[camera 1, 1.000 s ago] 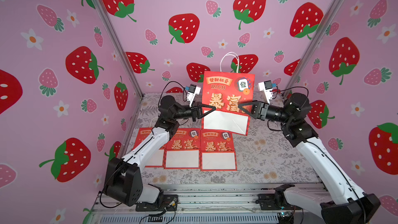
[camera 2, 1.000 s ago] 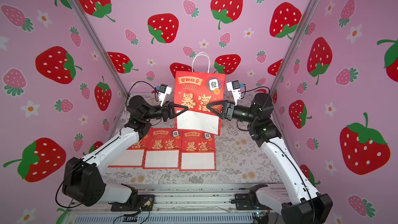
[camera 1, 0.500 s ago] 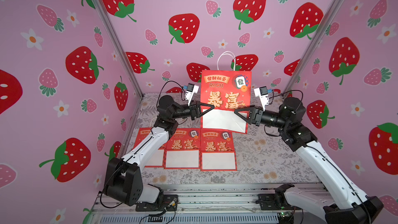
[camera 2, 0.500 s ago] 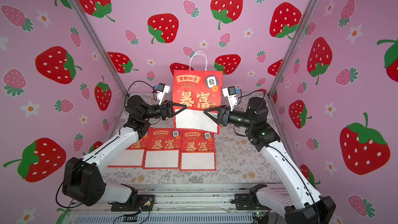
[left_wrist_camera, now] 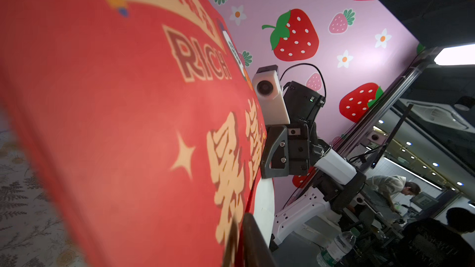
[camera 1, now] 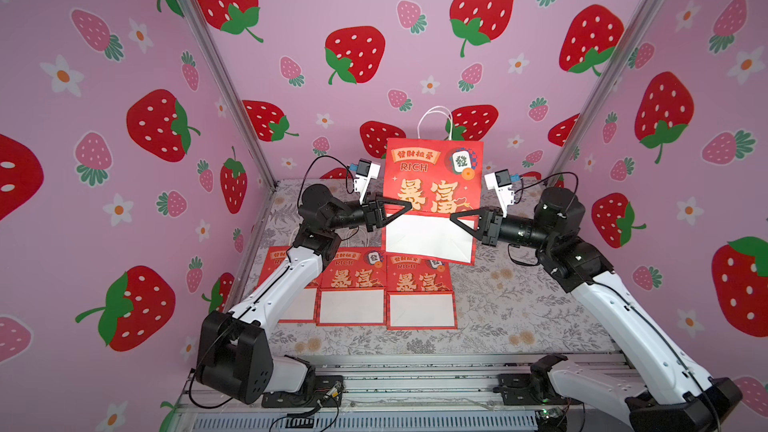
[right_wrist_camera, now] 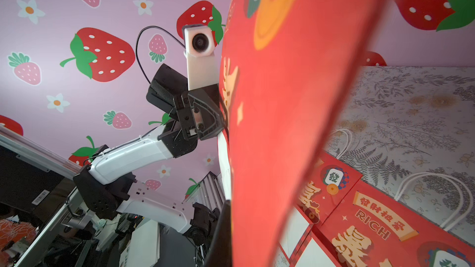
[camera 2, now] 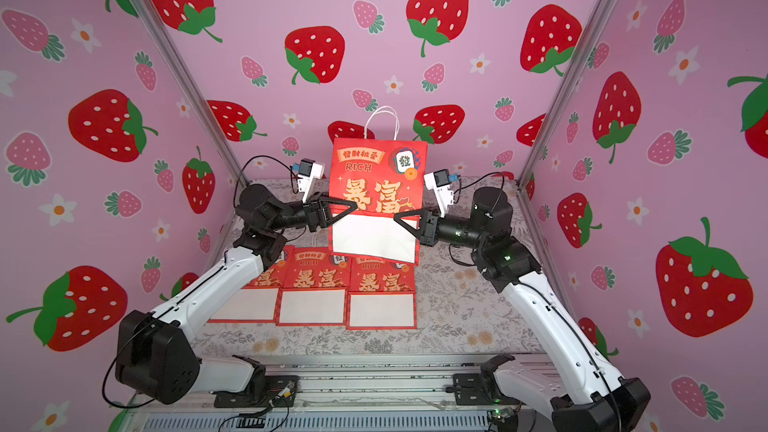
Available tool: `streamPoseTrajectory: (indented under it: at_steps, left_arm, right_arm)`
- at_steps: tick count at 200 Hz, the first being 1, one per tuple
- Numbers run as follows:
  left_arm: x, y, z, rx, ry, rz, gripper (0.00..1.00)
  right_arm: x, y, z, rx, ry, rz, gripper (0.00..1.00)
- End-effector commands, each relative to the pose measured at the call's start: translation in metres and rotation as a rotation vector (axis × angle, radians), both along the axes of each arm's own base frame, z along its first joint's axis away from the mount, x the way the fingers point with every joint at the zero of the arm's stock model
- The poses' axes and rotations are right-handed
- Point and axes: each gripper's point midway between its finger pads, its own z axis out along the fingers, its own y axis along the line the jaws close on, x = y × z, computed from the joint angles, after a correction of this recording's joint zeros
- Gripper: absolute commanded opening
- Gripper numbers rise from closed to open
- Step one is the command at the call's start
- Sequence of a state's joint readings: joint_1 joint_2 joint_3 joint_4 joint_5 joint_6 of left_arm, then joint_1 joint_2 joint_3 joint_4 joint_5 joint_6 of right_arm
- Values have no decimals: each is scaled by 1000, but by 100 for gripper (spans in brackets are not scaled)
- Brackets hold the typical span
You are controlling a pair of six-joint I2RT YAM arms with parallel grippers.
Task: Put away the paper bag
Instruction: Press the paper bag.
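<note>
The paper bag (camera 1: pixel 432 168) is red with gold characters, "RICH" and a white rope handle. It hangs upright in the air at the back middle, shown in both top views, with its white bottom flap folded up toward the front. My left gripper (camera 1: pixel 409 205) is slightly open around the bag's left edge, its fingers lying close on either side of the sheet (left_wrist_camera: pixel 241 242). My right gripper (camera 1: pixel 453 218) is shut on the right edge. In the right wrist view one dark finger (right_wrist_camera: pixel 221 240) presses against the bag (right_wrist_camera: pixel 282 98), and the other finger is hidden behind it.
Three flat folded red bags (camera 1: pixel 419 284) (camera 1: pixel 353 280) (camera 1: pixel 286 259) lie in a row on the floral tablecloth (camera 1: pixel 519 305) below the held bag. Their white handles (right_wrist_camera: pixel 437 196) point toward the back. Pink strawberry walls (camera 1: pixel 124 160) close in the left, back and right.
The right arm moved down a little and its jaws closed on the right edge. The bag went from slightly tilted to upright and shifted a little left.
</note>
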State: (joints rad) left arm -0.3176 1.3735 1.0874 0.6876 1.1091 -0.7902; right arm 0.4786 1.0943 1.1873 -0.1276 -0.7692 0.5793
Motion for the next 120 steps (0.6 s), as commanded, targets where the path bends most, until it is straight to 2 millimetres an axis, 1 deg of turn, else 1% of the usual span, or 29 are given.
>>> streamPoseTrajectory:
  at_steps: [1,14,29,63,70,83,104,113,120]
  left_arm:
    - [-5,11,23,-39,-81,60,38]
    - [-4,14,25,-43,-87,83,45]
    - [-1,19,25,-48,-84,113,50]
    - [8,29,26,-71,-73,177,50]
    - [10,30,25,-73,-68,186,47]
    - [11,32,25,-73,-69,194,32]
    - [15,33,23,-71,-61,207,15]
    - [16,33,21,-69,-59,213,9]
    - [17,34,20,-67,-57,220,7]
  right_arm:
    - [-11,6,-4,-44,-9,50,0]
    - [-15,8,-9,-58,3,71,0]
    - [-19,10,-14,-74,13,96,0]
    - [-31,16,-23,-125,34,154,0]
    - [-31,17,-25,-133,39,158,0]
    - [-32,17,-27,-140,43,159,0]
    - [-30,18,-29,-143,50,152,0]
    - [-29,18,-29,-141,49,147,0]
    - [-28,19,-28,-139,48,142,0]
